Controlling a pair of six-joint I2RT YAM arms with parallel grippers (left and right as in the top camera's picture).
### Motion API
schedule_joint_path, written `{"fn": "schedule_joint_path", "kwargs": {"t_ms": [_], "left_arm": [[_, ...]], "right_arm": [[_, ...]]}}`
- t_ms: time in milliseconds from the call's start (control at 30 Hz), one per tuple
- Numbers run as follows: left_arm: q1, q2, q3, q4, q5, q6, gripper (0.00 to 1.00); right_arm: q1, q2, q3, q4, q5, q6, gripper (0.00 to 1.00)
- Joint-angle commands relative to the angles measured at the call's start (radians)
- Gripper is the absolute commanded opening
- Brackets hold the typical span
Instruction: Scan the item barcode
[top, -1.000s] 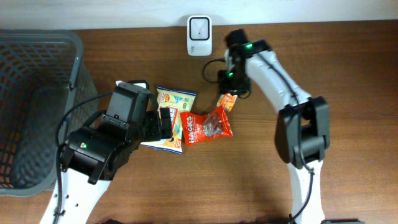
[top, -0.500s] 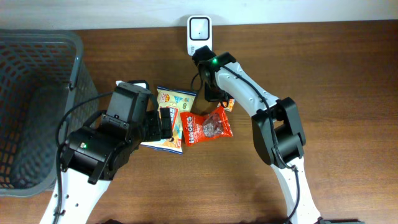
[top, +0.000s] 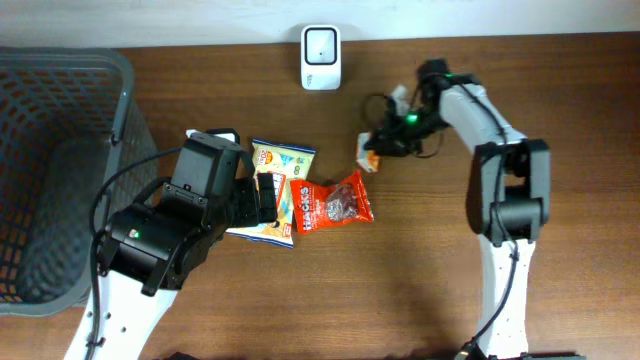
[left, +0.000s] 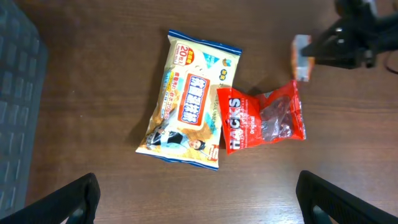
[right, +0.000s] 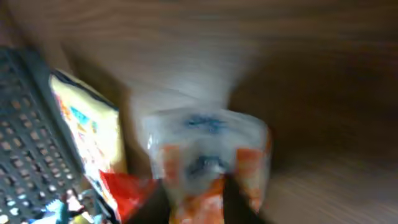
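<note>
Our right gripper (top: 383, 147) has its jaws at the small orange-and-white packet (top: 368, 157), but the wrist view is too blurred for us to tell whether they clamp it or merely touch it. Our left gripper (left: 198, 180) hangs wide open and empty above the yellow pouch (left: 189, 102) and the red snack bag (left: 261, 121). The packet lies just beyond the red bag, apart from the scanner (top: 320, 45). We should make sure of a firm pinch on one edge, then present the barcode face squarely to the scanner's window, fingers clear of the code.
</note>
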Motion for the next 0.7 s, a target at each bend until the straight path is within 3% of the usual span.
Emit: {"fn": "schedule_joint_path", "kwargs": {"t_ms": [0, 33, 133, 200, 233, 333, 367, 400, 467, 567, 633, 667], "left_arm": [[0.002, -0.003, 0.002, 0.001, -0.004, -0.012, 0.99], [0.002, -0.003, 0.002, 0.001, -0.004, -0.012, 0.99], [0.002, -0.003, 0.002, 0.001, -0.004, -0.012, 0.99], [0.002, -0.003, 0.002, 0.001, -0.004, -0.012, 0.99], [0.002, -0.003, 0.002, 0.001, -0.004, -0.012, 0.99], [0.002, -0.003, 0.002, 0.001, -0.004, -0.012, 0.99], [0.002, -0.003, 0.002, 0.001, -0.004, -0.012, 0.99], [0.002, -0.003, 0.002, 0.001, -0.004, -0.012, 0.99], [0.002, -0.003, 0.002, 0.001, -0.004, -0.012, 0.99], [0.002, -0.003, 0.002, 0.001, -0.004, -0.012, 0.99], [0.002, -0.003, 0.002, 0.001, -0.004, -0.012, 0.99], [0.002, -0.003, 0.002, 0.001, -0.004, -0.012, 0.99]], "right_arm": [[-0.145, 0.005, -0.014, -0.084, 0.172, -0.028, 0.36], [-0.203, 0.005, 0.028, -0.159, 0.172, -0.078, 0.42], [-0.267, 0.005, 0.147, -0.323, 0.173, -0.185, 0.43], [-0.27, 0.005, 0.187, -0.376, 0.171, -0.217, 0.08], [-0.253, 0.005, 0.19, -0.396, 0.148, -0.24, 0.04], [-0.203, 0.005, 0.19, -0.382, 0.038, -0.293, 0.04], [-0.191, 0.005, 0.19, -0.363, 0.073, -0.284, 0.11], [-0.178, 0.005, 0.19, -0.355, 0.19, -0.248, 0.48], [-0.147, 0.005, 0.19, -0.348, 0.308, -0.239, 0.51], [-0.038, 0.005, 0.188, -0.273, 0.684, -0.092, 0.52], [0.021, 0.006, 0.17, -0.224, 0.793, -0.041, 0.56], [0.047, 0.006, 0.145, -0.199, 0.811, -0.016, 0.47]]}}
